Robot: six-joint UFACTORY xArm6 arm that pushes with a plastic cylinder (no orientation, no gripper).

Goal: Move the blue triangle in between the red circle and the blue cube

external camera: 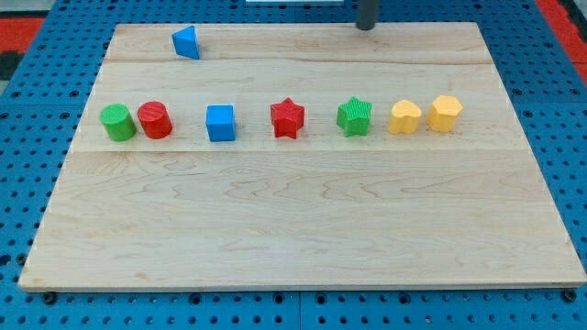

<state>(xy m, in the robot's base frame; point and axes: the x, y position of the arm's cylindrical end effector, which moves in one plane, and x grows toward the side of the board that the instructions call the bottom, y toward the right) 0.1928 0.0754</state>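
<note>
Showing a wooden board (303, 257) with a row of blocks across its middle: green circle (117, 123), red circle (155, 120) touching it, then a gap, blue cube (220, 123), red star (287, 118), green star (354, 116), two yellow blocks (404, 117) (445, 113). Blue triangle (186, 42) alone near the view's top left, above that gap, well placed for a push straight down into it. My tip (366, 27) at the top edge, well right of the triangle, touching nothing. No claw fitted, only a rod.
</note>
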